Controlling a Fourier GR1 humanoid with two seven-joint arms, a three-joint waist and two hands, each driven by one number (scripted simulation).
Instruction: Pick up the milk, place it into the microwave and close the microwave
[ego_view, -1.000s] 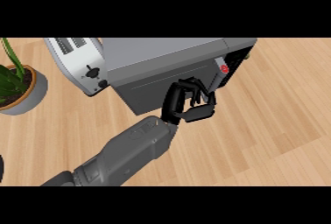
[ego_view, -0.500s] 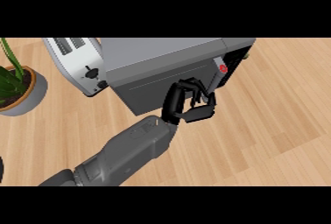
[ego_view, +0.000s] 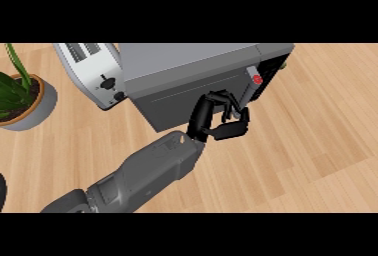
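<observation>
- Touching the microwave's near front face: left hand, fingers curled, nothing seen in them.
- Milk: hidden, can't tell where.
- Red mark on the microwave's door handle; markings too small to read.
- Toaster just left of the microwave, potted plant further left.

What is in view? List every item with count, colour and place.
microwave: one, grey, top centre of the counter
red mark: one, on the microwave's front, towards its right
toaster: one, white, left of the microwave
potted plant: one, green leaves in a grey pot, left edge
counter: one, light wood, under everything
milk: none visible
forearm: one, grey, coming in from lower left
left hand: one, black, fingers curled, at the microwave's front
right hand: not in view
</observation>
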